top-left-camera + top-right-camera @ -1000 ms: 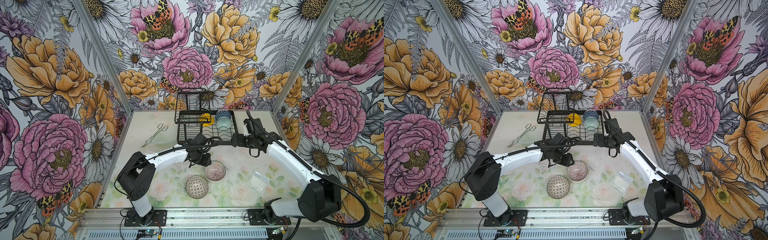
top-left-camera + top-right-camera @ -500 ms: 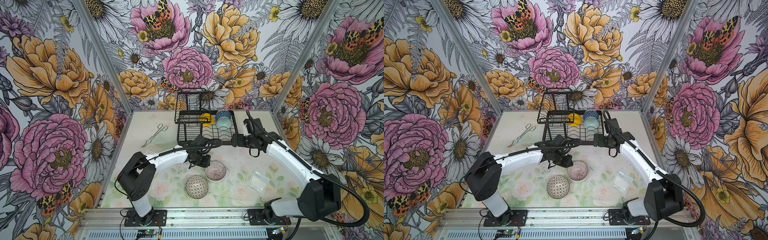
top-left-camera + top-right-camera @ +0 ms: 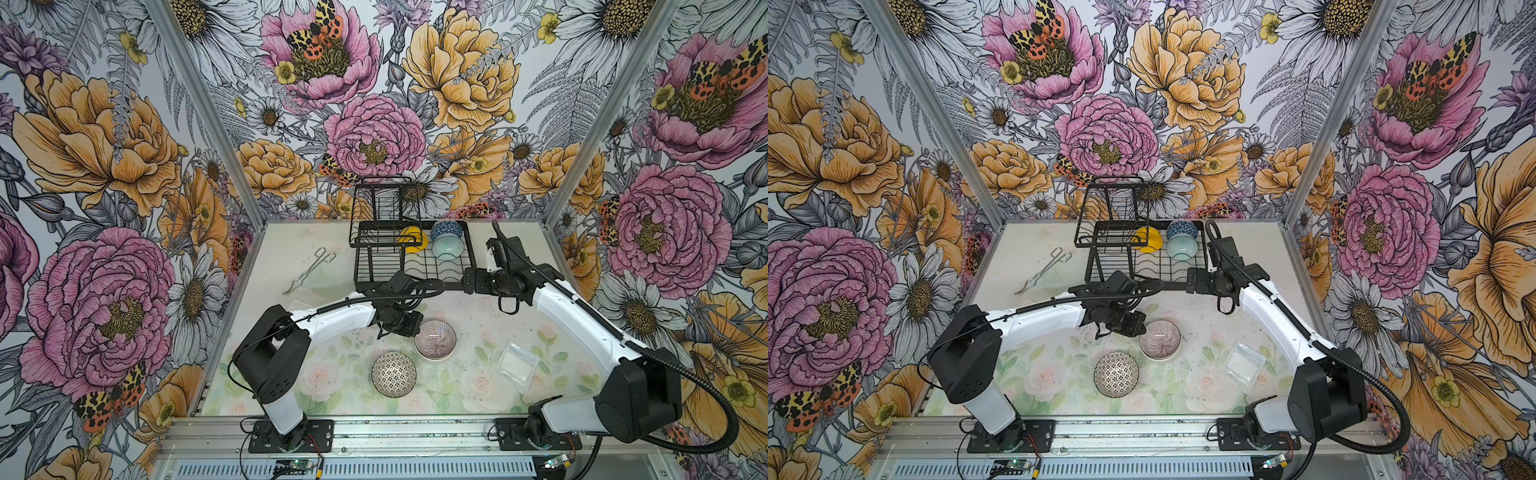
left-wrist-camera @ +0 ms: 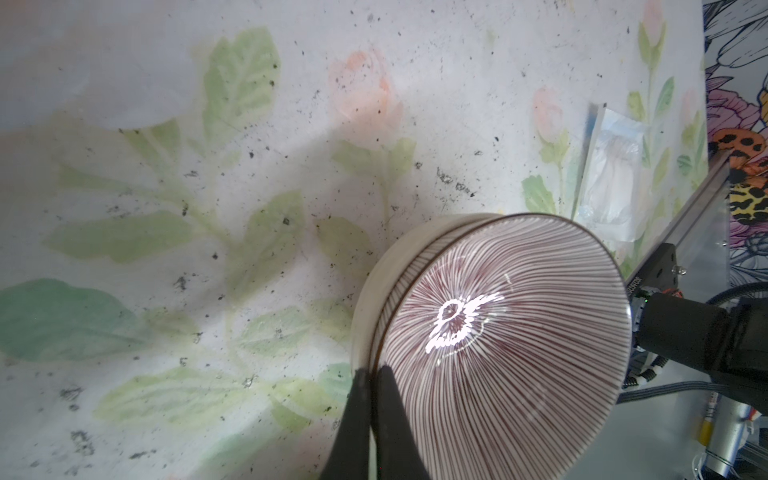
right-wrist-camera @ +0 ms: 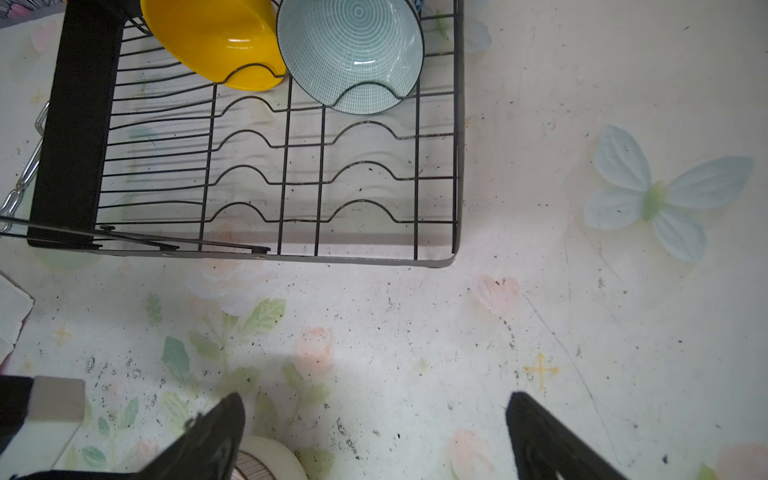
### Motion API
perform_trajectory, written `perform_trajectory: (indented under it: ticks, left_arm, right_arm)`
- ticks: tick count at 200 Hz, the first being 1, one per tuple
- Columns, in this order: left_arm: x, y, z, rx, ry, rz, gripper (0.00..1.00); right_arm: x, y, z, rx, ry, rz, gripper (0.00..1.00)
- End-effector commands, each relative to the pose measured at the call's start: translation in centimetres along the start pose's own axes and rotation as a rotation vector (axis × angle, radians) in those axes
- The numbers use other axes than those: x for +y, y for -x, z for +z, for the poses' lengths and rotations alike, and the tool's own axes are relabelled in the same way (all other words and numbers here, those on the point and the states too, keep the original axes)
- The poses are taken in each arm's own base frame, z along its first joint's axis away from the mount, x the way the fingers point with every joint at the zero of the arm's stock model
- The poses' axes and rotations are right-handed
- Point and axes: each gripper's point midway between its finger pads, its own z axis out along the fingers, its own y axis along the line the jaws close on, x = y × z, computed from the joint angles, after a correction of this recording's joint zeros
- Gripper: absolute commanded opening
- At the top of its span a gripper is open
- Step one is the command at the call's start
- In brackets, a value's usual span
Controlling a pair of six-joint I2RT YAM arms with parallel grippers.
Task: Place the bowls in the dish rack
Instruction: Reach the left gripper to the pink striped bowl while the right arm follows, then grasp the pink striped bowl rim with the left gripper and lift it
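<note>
I count three bowls already in the dish rack (image 5: 70, 124): the yellow bowl (image 5: 216, 41), the pale teal bowl (image 5: 353, 54) leaning in the slots beside it, and the blue-patterned bowl (image 3: 445, 230) just behind the teal one. Two more are clearly out on the table (image 5: 540, 291). These are the pink-striped bowl (image 4: 498, 332), in front of the rack, and the black-and-white bowl (image 3: 393, 374), nearer to me and lying open side up. I cannot make out any other bowl with confidence, so I judge the job roughly half done. My left gripper (image 4: 372, 372) is pinched down on the striped bowl's rim, one finger inside the wall and one outside, with no gap showing. In both top views the bowl looks to be sitting on the table, so I read this as a grip just made and the lift not yet begun. The rack's open slots lie well beyond this bowl, toward the back. My right gripper (image 5: 374, 411) hangs with its jaws spread wide and nothing between them, just off the rack's near right corner.
</note>
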Motion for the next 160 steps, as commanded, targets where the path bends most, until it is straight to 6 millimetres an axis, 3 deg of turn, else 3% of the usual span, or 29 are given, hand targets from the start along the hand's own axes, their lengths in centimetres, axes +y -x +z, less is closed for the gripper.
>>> perform_trajectory:
  ticks: [1,160]
  left_arm:
    - [0.4,0.1,-0.9,-0.026,0.019,0.003,0.0]
    - [-1.2,2.2,-3.8,-0.107,-0.009,0.039,0.0]
  right_arm:
    - [-0.3,-0.3,0.4,0.013,0.0,-0.004,0.99]
    - [-0.3,-0.9,0.6,0.021,0.008,-0.003,0.99]
